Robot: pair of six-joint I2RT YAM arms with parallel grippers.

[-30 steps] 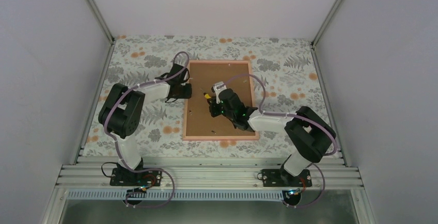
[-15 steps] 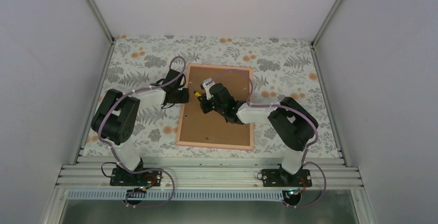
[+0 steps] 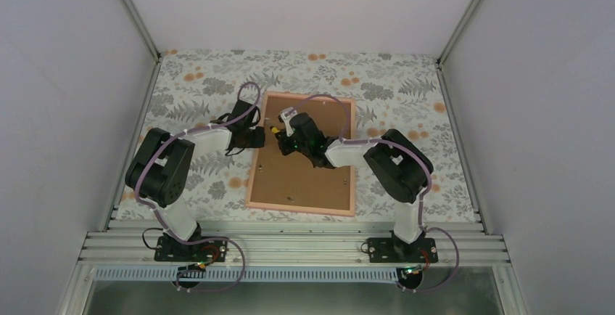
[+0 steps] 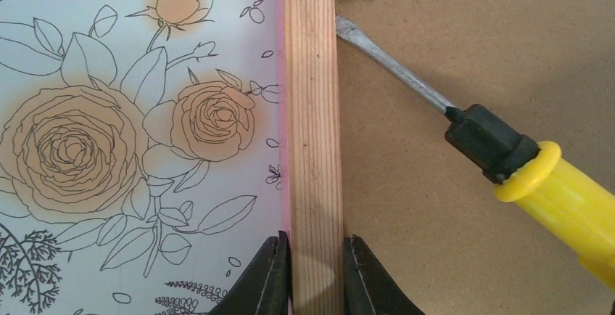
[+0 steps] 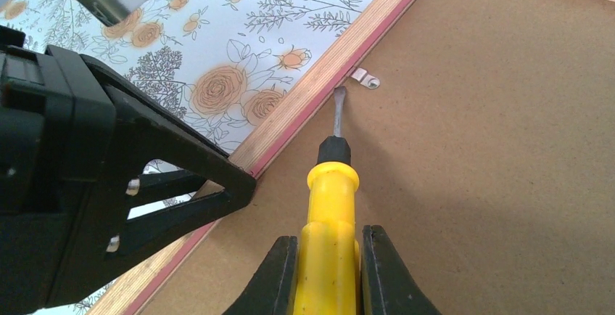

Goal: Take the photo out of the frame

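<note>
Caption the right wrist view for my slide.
Right gripper holds a yellow screwdriver, tip near a metal clip on the frame.

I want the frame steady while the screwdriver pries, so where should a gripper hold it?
Grip the frame by its left wooden rail, from above, one finger each side. It lies face down, and that narrow rail stands above the backing board, as the left gripper shows.

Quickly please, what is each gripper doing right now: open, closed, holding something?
Left gripper: closed on the frame, at its wooden side rail.
Right gripper: closed on the screwdriver, by its yellow handle.
</note>
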